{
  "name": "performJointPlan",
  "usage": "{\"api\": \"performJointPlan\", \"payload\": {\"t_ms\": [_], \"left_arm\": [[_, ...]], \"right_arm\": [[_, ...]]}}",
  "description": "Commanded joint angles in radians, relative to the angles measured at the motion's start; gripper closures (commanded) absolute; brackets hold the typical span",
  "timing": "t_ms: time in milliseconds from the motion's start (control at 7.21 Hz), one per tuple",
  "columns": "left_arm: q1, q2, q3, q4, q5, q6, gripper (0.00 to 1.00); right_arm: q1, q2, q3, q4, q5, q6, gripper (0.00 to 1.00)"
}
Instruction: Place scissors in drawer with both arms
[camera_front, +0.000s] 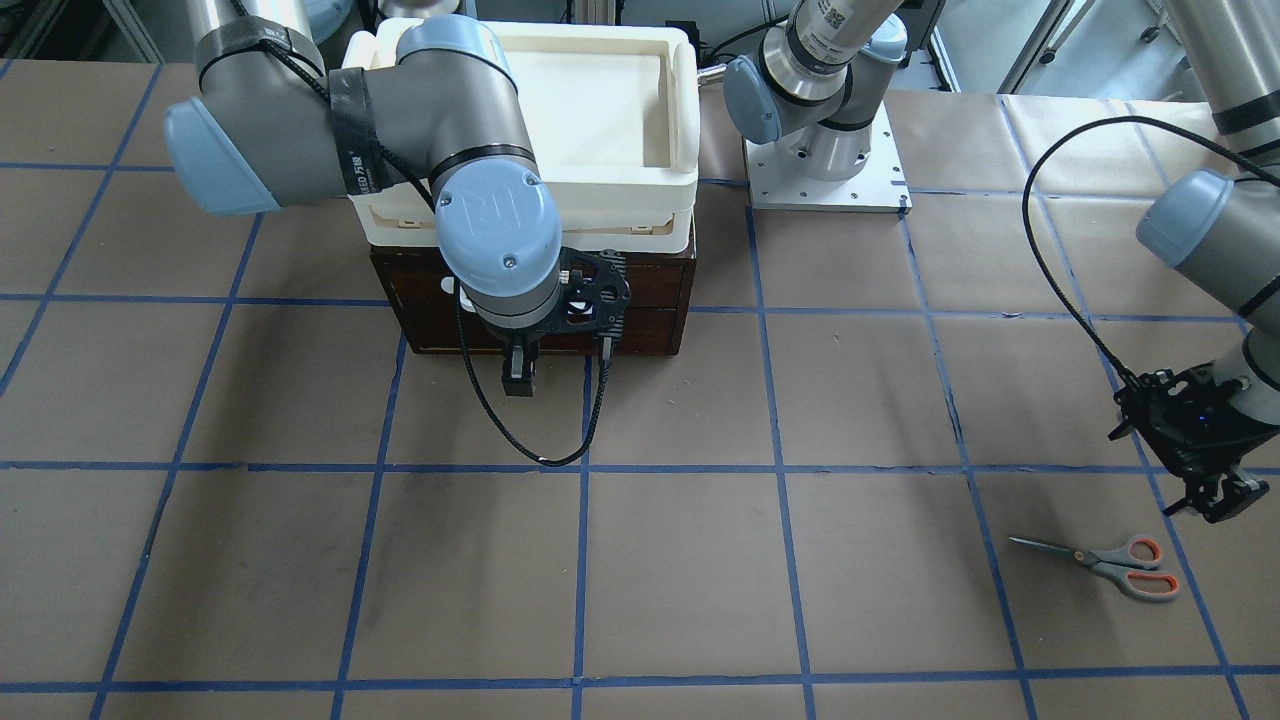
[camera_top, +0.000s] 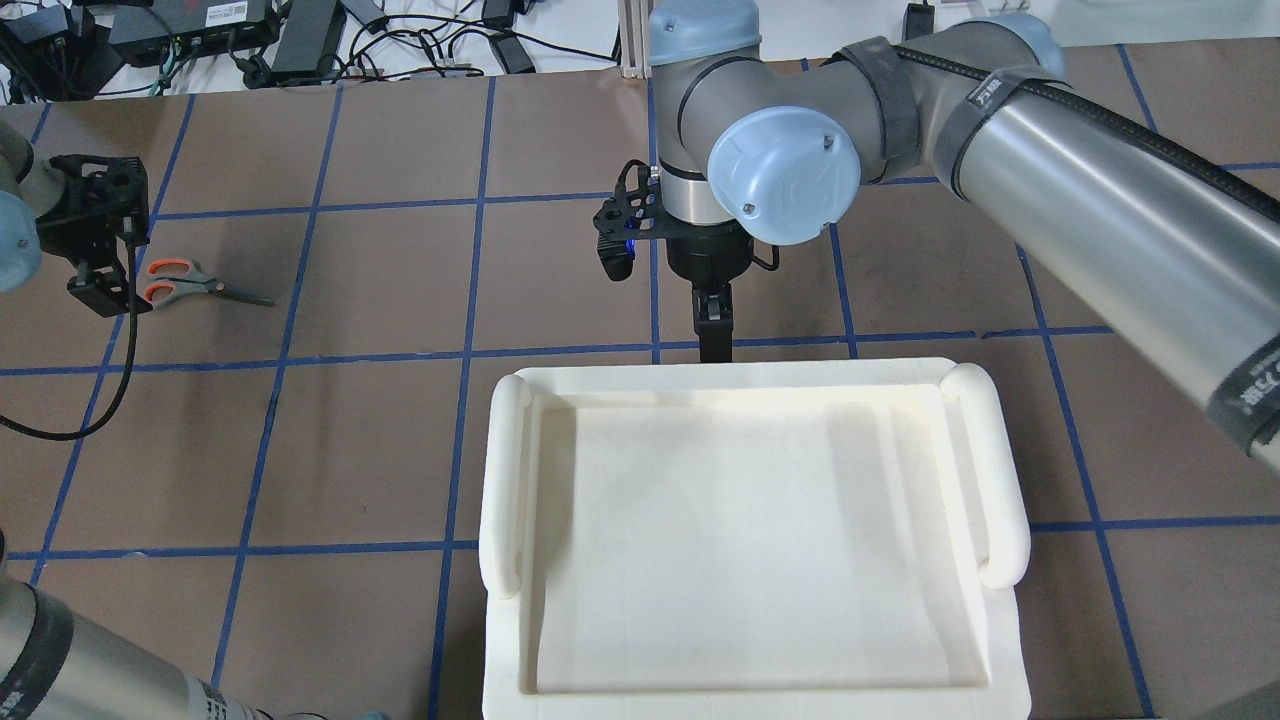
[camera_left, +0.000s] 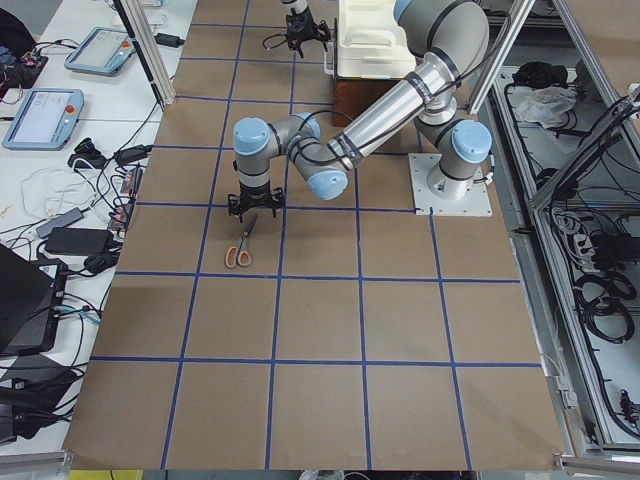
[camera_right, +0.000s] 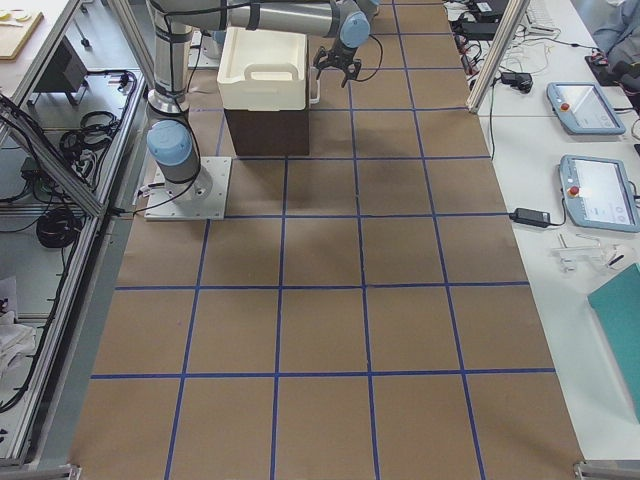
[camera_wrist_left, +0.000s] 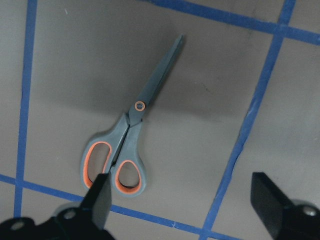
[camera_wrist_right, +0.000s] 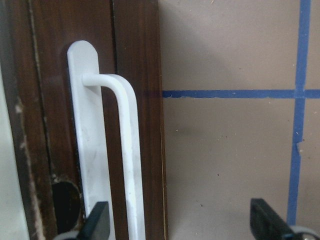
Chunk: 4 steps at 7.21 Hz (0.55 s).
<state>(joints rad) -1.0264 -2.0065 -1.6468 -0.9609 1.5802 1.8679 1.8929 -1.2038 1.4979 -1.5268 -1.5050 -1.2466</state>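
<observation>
Left gripper (camera_wrist_left: 180, 192), jaws spread, hovers over ungrasped scissors (camera_wrist_left: 131, 131); right gripper (camera_wrist_right: 180, 220), likewise spread, faces the shut drawer (camera_wrist_right: 137, 55): nothing done yet.

The scissors (camera_front: 1110, 563) lie on the bench (camera_front: 700, 580) far to my left, below my left end effector (camera_front: 1215, 498). My right end effector (camera_front: 517, 385) is before the drawer (camera_front: 650, 325), which carries a tray (camera_front: 685, 100).

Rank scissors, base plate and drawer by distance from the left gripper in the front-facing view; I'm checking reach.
1. Scissors, beside the left gripper, view's lower right.
2. Base plate, top, right of centre.
3. Drawer, farthest, view's left of centre.
</observation>
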Motion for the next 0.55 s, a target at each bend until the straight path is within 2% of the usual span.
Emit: {"api": "performJointPlan", "payload": {"t_ms": [0,416], "left_arm": [[0.014,-0.069,0.027,0.025,-0.046,0.062,0.0],[0.019,-0.165,0.108,0.028,-0.057,0.154,0.0]], "right_arm": [[0.003,0.001,0.016,-0.004,0.003,-0.02,0.0],[0.003,0.013,0.03,-0.015,0.0,-0.019,0.0]]}}
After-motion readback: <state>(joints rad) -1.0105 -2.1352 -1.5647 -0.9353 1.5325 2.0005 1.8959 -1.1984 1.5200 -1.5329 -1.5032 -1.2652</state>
